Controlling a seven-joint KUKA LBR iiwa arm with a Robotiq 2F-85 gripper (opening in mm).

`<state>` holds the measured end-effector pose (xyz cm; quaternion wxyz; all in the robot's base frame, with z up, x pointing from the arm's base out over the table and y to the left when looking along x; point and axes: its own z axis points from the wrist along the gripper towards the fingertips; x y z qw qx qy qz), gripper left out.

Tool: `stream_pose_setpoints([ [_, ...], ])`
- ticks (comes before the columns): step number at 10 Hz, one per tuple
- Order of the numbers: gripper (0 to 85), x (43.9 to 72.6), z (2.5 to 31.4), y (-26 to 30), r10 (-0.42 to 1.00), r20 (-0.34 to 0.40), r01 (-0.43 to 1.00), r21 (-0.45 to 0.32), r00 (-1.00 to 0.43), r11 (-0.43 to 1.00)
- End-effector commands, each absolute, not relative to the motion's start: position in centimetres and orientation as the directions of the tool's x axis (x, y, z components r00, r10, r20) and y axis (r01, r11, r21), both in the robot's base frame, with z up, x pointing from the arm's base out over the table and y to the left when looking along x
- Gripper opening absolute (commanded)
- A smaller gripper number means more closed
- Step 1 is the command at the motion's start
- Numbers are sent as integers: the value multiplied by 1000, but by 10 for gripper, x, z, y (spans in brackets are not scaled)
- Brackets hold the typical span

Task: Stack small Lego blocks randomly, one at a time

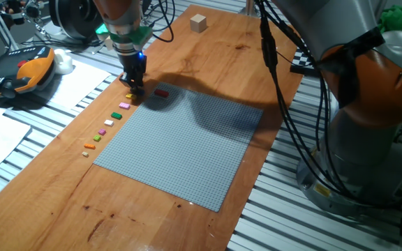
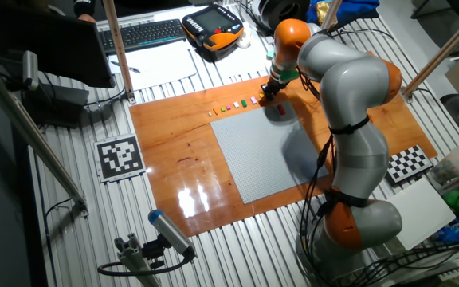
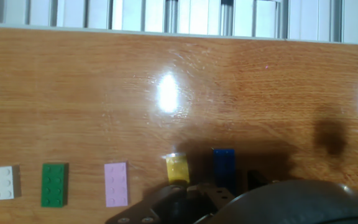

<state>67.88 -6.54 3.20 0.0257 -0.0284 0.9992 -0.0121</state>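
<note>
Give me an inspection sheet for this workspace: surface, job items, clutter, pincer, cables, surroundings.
Surface: wooden tabletop carrying a large grey studded baseplate.
Job's things: row of small Lego blocks left of the baseplate, including white, green, pink, yellow and blue; one red block on the baseplate.
Clutter: plain wooden cube at the far edge.
Pincer: low over the row's end; jaws part open.
Cables: black bundle hanging off the arm.
Surroundings: orange teach pendant, keyboard, checkerboard marker.

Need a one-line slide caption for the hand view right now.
Hand view: gripper low over the wooden board, near the yellow brick and blue brick; pink, green, white alongside.
</note>
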Motion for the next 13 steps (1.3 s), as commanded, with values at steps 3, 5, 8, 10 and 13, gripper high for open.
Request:
stream_pose_setpoints([
  [3, 340, 679, 32, -65, -49, -46, -48, -16, -998, 999],
  [5, 340, 678, 30, -64, -44, -51, -43, -11, -998, 999],
  [8, 340, 678, 29, -61, -39, -67, -37, -27, -997, 999],
  [10, 340, 679, 31, -61, -37, -59, -36, -27, -998, 999],
  [13, 340, 680, 31, -62, -36, -61, -34, -28, -998, 999],
])
